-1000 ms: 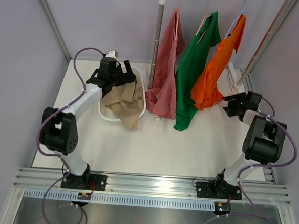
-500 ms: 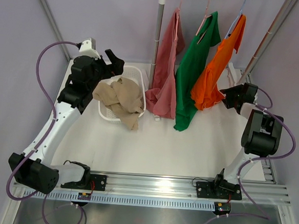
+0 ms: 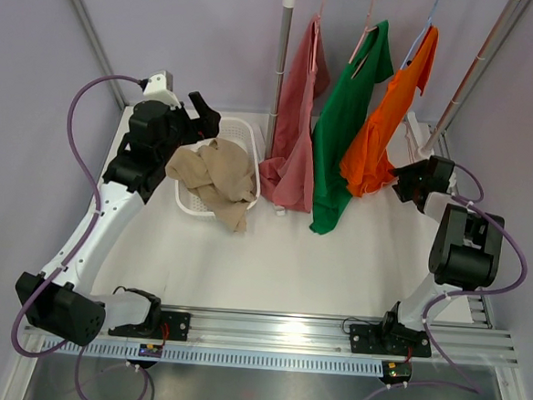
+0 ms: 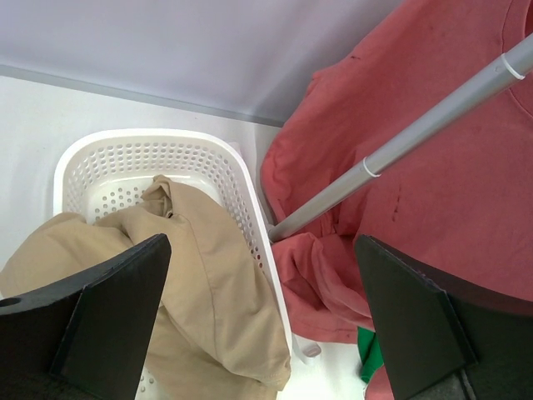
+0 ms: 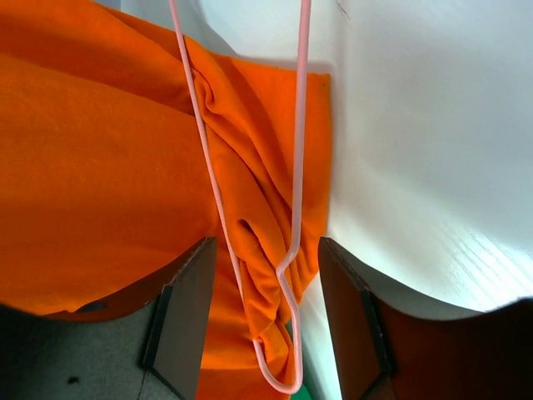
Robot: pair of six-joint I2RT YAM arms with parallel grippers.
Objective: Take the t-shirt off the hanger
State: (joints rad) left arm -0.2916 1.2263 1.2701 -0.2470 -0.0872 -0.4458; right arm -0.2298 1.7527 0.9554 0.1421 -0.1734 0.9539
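Observation:
Three t-shirts hang on the rail: a red one (image 3: 293, 142), a green one (image 3: 340, 132) and an orange one (image 3: 381, 126). My right gripper (image 3: 407, 181) is open at the orange t-shirt's lower right edge. In the right wrist view the orange t-shirt (image 5: 100, 167) fills the left. A pale pink wire hanger (image 5: 294, 208) with a fold of orange cloth lies between the spread fingers of that gripper (image 5: 266, 317). My left gripper (image 3: 202, 118) is open and empty above the basket, also in the left wrist view (image 4: 262, 325).
A tan shirt (image 3: 215, 174) lies in the white basket (image 3: 186, 202) and hangs over its front rim; the left wrist view shows it (image 4: 200, 292). The rack's grey upright pole (image 3: 279, 73) stands right of the basket, and a slanted pole (image 3: 472, 72) at far right.
My left arm has lifted off the tan shirt in the basket and now stands raised and open. My right gripper has barely moved and is still at the orange t-shirt.

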